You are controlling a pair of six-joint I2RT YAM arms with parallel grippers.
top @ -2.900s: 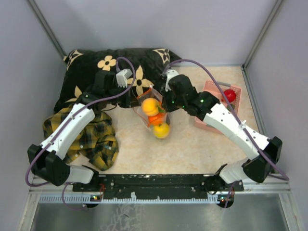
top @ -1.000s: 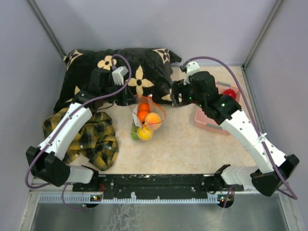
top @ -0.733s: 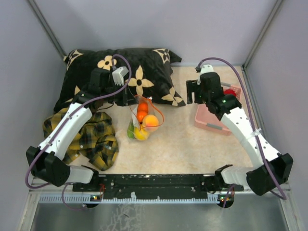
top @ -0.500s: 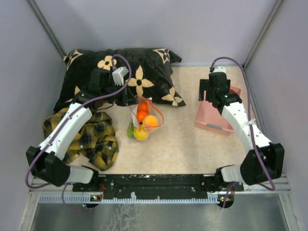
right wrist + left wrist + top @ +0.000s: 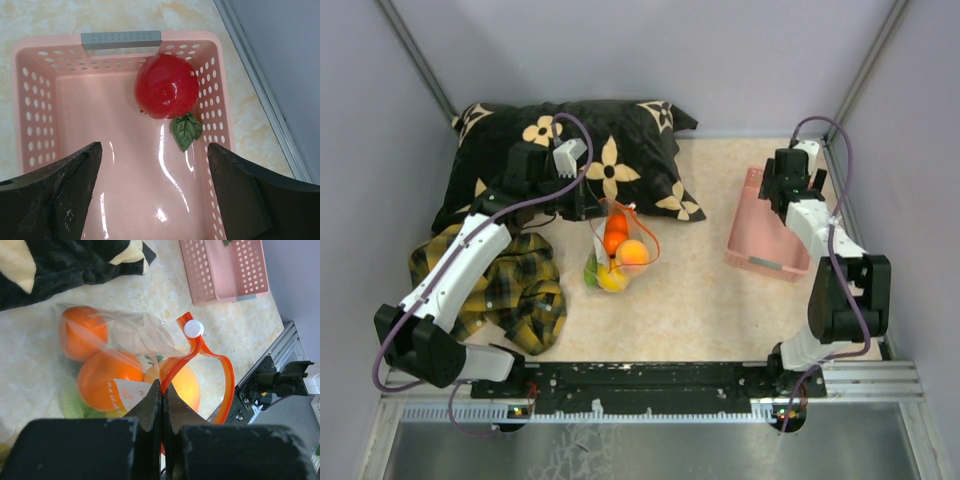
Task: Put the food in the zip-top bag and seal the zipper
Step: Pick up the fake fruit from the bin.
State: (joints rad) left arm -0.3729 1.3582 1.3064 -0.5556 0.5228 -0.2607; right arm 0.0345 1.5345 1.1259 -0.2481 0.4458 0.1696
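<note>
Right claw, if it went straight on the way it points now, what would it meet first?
Probably the red apple, lying in the pink basket ahead of the open right claw; it might touch the basket floor first, depth is unclear.

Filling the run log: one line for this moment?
left claw: shut on zipper | right claw: open above red apple in pink basket | zip-top bag: oranges inside, mouth open

Clear crinkly zip-top bag [image 5: 125, 335], mouth open: oranges [image 5: 102, 382], lemon [image 5: 611, 281], green piece [image 5: 590, 271] inside. Red-orange zipper [image 5: 201, 351] unsealed, looped. Red apple [image 5: 166, 86], leafed, in pink basket [image 5: 37, 125].
</note>
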